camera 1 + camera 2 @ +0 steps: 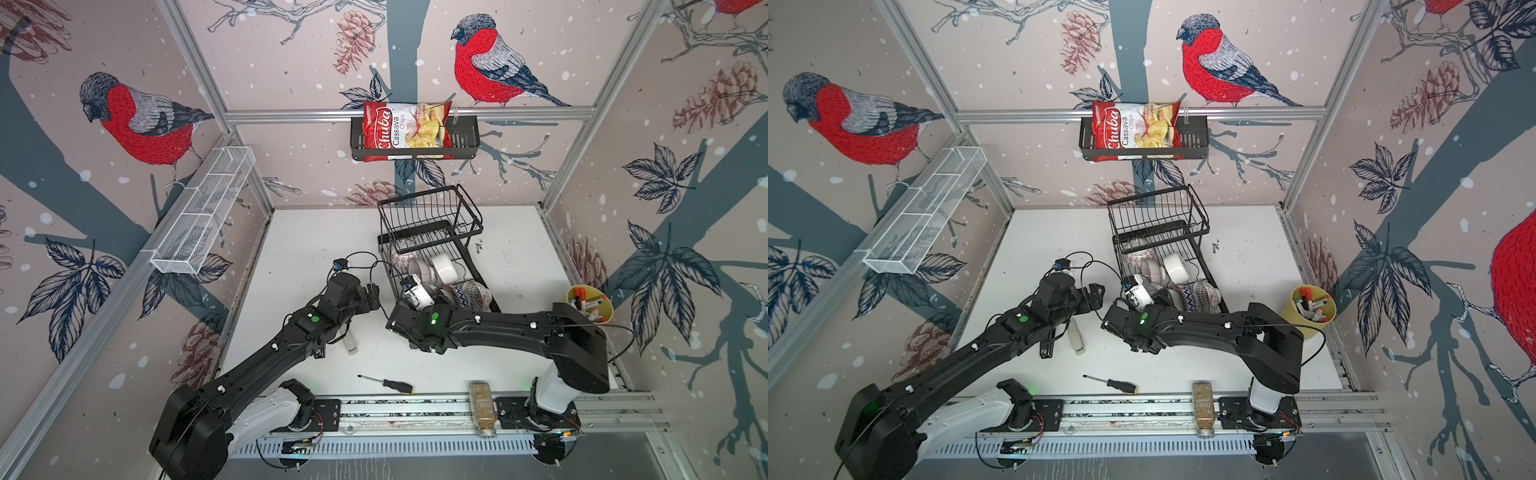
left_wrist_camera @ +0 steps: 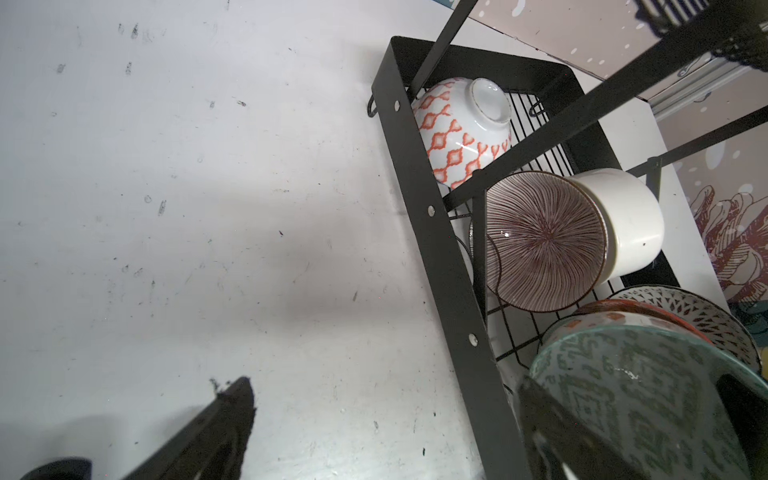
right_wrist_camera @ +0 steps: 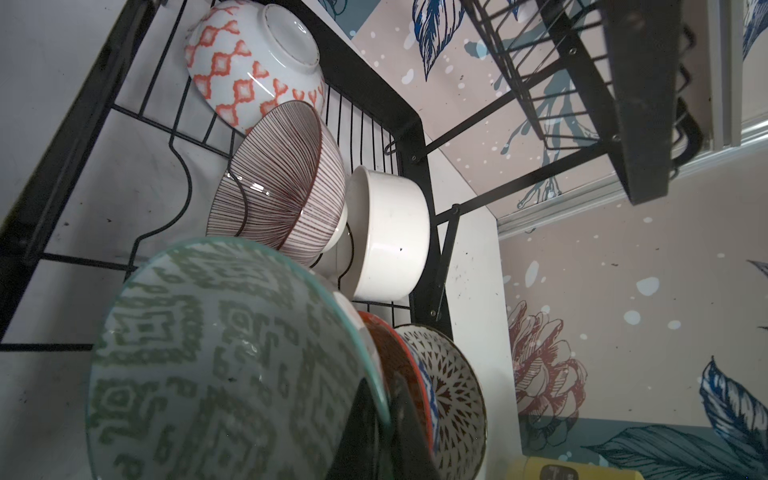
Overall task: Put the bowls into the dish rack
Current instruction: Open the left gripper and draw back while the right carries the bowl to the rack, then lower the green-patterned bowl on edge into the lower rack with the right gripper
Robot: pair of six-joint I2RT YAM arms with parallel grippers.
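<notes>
Below the right gripper [image 3: 384, 424], the rack [image 2: 446, 266] is crowded, and its top tier overhangs ahead of the jaws. Those jaws pinch the teal bowl [image 3: 224, 353] by its rim. So thin a hold could slip, or knock the bowl into the red bowl [image 3: 395, 361] just behind or the striped bowl [image 3: 286, 183] ahead. Open slot wires lie on the bowl's far side. The left gripper [image 2: 384, 388], jaws wide and empty, hovers beside the rack wall.

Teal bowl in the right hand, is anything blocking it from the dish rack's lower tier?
Nothing visible does. The teal bowl hangs over the dish rack, bare wires beside it; the red-rimmed bowl crowds one side, and the striped bowl stands ahead.
</notes>
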